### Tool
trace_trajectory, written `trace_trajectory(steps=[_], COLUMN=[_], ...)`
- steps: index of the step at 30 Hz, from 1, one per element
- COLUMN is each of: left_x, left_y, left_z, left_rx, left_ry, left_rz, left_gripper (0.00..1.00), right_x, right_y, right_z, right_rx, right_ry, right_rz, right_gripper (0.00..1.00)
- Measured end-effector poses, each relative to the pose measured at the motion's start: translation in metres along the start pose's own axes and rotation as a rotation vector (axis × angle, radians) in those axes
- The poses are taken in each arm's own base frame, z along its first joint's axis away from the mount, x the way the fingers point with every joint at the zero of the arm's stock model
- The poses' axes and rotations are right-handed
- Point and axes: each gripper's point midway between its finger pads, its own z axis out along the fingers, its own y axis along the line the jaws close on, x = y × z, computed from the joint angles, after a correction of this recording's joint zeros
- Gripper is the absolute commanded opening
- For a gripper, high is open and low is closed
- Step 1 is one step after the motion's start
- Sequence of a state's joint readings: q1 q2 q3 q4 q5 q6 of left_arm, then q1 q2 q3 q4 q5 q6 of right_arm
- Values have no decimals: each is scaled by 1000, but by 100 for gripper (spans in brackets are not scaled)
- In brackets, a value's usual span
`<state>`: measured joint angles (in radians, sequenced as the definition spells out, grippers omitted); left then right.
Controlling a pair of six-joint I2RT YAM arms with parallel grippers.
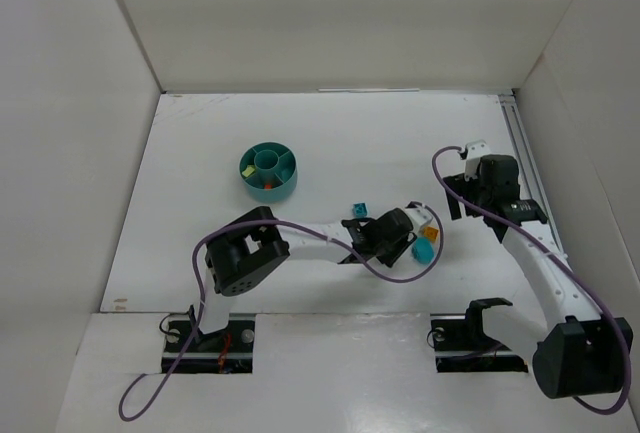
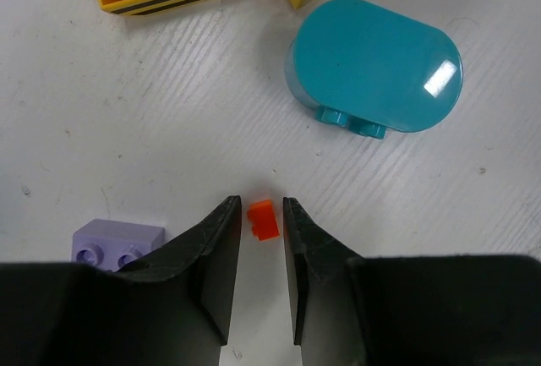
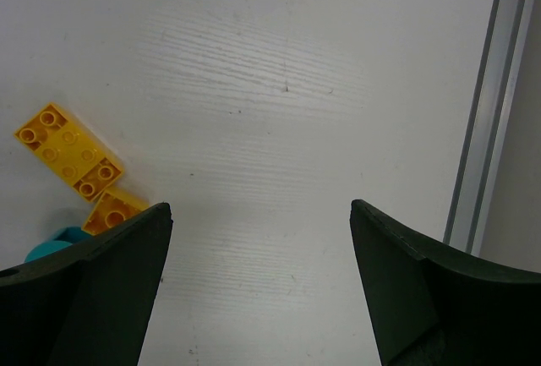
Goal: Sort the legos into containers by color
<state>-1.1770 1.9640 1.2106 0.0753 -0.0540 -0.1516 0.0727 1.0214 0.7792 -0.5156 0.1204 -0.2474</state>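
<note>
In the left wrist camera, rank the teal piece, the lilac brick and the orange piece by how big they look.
1. Teal piece, clearly largest.
2. Lilac brick, only partly visible, yet still bigger than the last.
3. Orange piece, smallest.

Tiny orange lego [image 2: 263, 220] lies near a rounded teal piece [image 2: 374, 66], teal dish [image 1: 285, 189] well apart.
</note>
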Motion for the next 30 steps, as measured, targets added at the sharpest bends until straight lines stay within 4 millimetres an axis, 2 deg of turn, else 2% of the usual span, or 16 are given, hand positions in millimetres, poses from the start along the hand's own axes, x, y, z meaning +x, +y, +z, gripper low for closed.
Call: trace_trajectory(steps=[2, 3, 4, 5, 6, 15, 18, 23, 26, 28, 30], left_x=[0, 0, 0, 1, 1, 3, -5, -32, -54, -67, -74], left_y=[1, 1, 2, 2, 2, 7, 9, 15, 29, 49, 78], left_z=[0, 0, 0, 0, 0, -12, -21, -44, -61, -75, -90], left_rx=[-9, -11, -15, -19, -19, -51, -63, -73, -93, -125, -176], left_ry=[0, 0, 0, 1, 2, 27, 6, -66, -128, -171, -208], left_rz=[-7, -11, -16, -21, -27, -40, -45, -66, -110, -161, -223], left_gripper=[23, 19, 15, 4, 0, 0, 0, 0, 0, 0, 0], right_x=[2, 2, 2, 2, 2, 2, 2, 0, 1, 3, 3], right_y=[0, 1, 0, 1, 0, 1, 0, 0, 0, 0, 0], right_z=[1, 1, 1, 1, 1, 1, 0, -2, -2, -2, -2], right_rx=[-1, -1, -1, -1, 0, 0, 1, 3, 3, 2, 2], right_ry=[4, 5, 5, 4, 4, 1, -3, -16, -16, -14, -12], right_rz=[-1, -1, -1, -1, 0, -1, 0, 1, -3, -5, -7], right_gripper=[90, 90, 90, 90, 90, 90, 90, 90, 90, 90, 90])
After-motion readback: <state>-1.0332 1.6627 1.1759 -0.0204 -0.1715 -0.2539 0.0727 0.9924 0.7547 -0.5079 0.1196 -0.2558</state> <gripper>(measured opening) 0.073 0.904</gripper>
